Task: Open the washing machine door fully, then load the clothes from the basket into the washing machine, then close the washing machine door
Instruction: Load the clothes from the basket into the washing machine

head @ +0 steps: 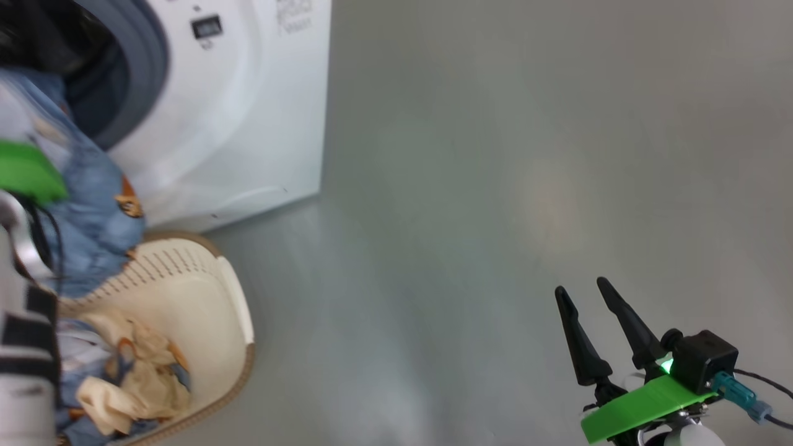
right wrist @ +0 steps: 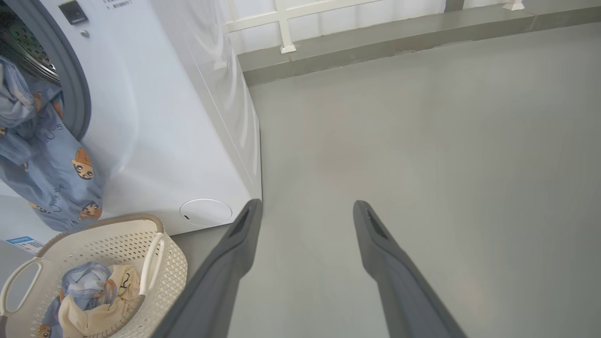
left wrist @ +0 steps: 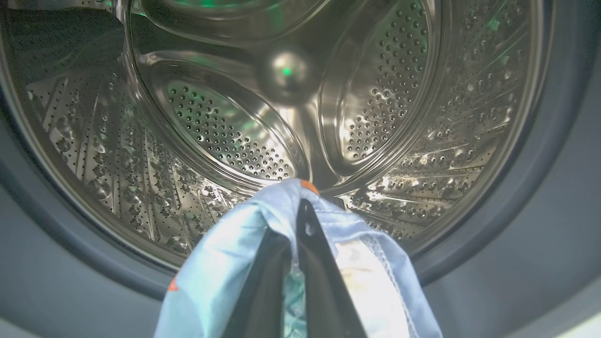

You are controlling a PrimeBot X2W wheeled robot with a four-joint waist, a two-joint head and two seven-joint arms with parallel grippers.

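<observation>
My left gripper (left wrist: pixel 303 206) is shut on a light blue garment (left wrist: pixel 220 267) with orange prints, at the mouth of the washing machine's steel drum (left wrist: pixel 225 136). From the right wrist view the garment (right wrist: pixel 51 178) hangs out of the opening, down over the white washing machine (right wrist: pixel 155 117) front. The cream basket (head: pixel 238 297) stands on the floor below it, holding blue and cream clothes (head: pixel 133 371). My right gripper (head: pixel 582 288) hovers open and empty over the floor, far right of the basket. The door is out of view.
A blue-grey gasket (head: pixel 145 68) rings the opening. A round cover (right wrist: pixel 205 212) sits low on the machine's front, just above the basket (right wrist: pixel 173 267), with a blue label (right wrist: pixel 26 243) to its left. Grey floor (head: pixel 495 186) stretches right of the machine, ending at a raised kerb (right wrist: pixel 375 42).
</observation>
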